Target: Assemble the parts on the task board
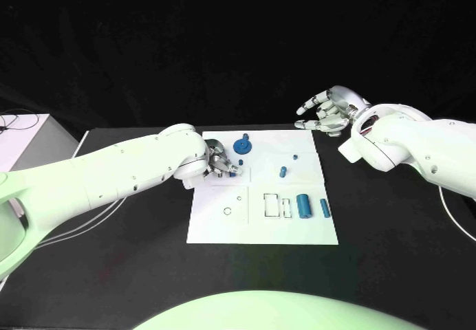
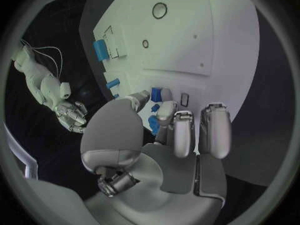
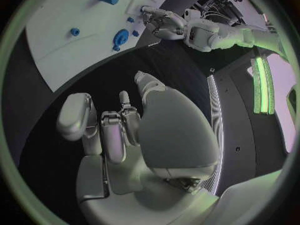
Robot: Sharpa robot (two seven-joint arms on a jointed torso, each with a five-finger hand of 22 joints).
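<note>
Starting nearest me, the white task board point(image 1: 260, 227) lies flat on the black tabletop point(image 1: 397, 247), smooth and matte, with outlined slots beside two blue cylinders point(image 1: 303, 205). Farther along, my left robot hand point(image 1: 220, 163) curls its silver fingers low over the board's left side around small blue parts point(image 2: 156, 94); I cannot tell whether it truly grips one. I judge I am picking or seating a small part; next calls for a careful, aligned press. Beyond sits a round blue gear-like piece point(image 1: 243, 145). Farthest, my right robot hand point(image 1: 325, 113) hovers with fingers curled, empty, off the board's far corner.
</note>
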